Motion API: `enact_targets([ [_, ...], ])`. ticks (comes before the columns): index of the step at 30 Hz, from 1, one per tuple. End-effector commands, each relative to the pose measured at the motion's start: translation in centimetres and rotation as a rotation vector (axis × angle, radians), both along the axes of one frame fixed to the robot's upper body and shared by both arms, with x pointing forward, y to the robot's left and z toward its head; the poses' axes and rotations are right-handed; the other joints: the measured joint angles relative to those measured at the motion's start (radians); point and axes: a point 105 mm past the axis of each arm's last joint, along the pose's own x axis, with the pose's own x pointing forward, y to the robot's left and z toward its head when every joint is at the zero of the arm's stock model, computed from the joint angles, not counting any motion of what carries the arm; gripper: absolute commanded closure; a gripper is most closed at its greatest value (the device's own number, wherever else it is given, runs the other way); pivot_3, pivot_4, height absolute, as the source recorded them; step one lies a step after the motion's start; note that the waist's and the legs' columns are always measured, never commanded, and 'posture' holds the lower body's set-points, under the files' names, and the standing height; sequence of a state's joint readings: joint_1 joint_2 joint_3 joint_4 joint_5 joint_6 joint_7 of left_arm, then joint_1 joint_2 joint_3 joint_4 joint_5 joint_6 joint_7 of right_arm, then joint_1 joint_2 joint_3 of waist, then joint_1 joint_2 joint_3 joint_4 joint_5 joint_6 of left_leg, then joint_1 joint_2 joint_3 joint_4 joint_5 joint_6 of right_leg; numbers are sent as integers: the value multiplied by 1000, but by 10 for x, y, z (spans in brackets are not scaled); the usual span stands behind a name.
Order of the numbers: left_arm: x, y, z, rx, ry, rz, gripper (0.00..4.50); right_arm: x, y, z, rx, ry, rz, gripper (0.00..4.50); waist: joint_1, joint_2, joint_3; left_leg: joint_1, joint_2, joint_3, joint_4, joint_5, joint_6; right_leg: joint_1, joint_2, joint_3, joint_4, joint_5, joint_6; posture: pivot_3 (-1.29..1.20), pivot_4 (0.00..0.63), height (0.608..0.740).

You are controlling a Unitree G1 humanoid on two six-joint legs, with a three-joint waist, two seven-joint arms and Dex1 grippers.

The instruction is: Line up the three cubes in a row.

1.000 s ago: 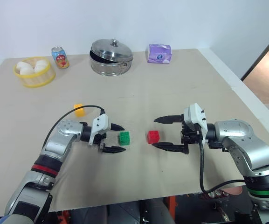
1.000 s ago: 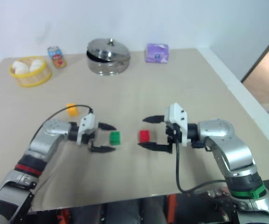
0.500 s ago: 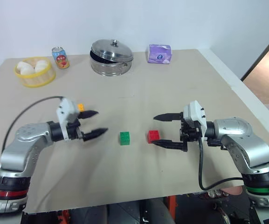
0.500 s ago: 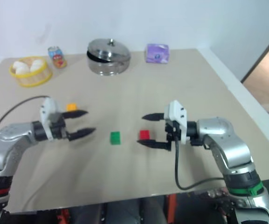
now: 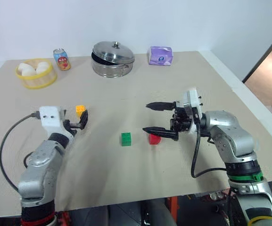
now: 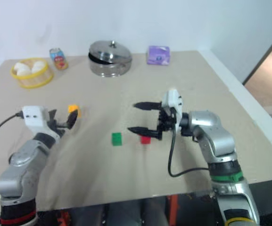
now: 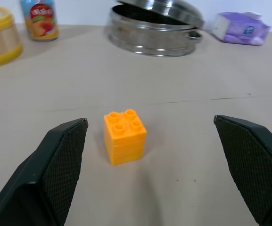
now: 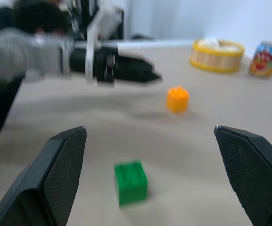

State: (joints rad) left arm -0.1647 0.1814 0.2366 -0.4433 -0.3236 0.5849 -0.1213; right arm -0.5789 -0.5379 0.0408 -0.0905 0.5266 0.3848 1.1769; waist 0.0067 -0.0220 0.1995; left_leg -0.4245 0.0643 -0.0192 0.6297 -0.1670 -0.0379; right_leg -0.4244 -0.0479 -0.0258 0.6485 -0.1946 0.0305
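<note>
Left gripper [image 7: 150,155], fingers apart, faces the small yellow-orange studded plastic cube [image 7: 124,136] (right gripper [image 5: 158,120] also apart): centre, then close squarely.

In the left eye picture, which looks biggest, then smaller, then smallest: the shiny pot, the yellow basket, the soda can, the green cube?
1. Shiny pot
2. Yellow basket
3. Soda can
4. Green cube, smallest even though it sits nearest the camera.

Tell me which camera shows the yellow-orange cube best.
The left wrist view: the yellow-orange cube stands close up between the open left gripper's fingers, studs plain. The head views show it small beside that gripper; the right wrist view shows it far off, beyond the green cube.
</note>
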Motion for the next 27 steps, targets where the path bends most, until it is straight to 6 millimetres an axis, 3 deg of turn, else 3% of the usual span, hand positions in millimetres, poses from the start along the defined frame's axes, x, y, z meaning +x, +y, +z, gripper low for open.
enact_targets([
  [1,5,-1,7,-6,-43,61,73,2,3,8,-4,-52,12,0,0,0,0,0,0,0,0,0,0,0,0,0,0,0,0,0,150,740],
  [11,26,3,-10,-14,7,181,73,4,6,4,-49,-65,4,0,0,0,0,0,0,0,0,0,0,0,1,1,0,0,0,0,150,740],
  [27,48,5,-25,30,44,196,73,3,0,1,-85,-80,-30,0,0,0,0,0,0,0,0,0,0,-1,1,1,-1,0,0,0,150,740],
])
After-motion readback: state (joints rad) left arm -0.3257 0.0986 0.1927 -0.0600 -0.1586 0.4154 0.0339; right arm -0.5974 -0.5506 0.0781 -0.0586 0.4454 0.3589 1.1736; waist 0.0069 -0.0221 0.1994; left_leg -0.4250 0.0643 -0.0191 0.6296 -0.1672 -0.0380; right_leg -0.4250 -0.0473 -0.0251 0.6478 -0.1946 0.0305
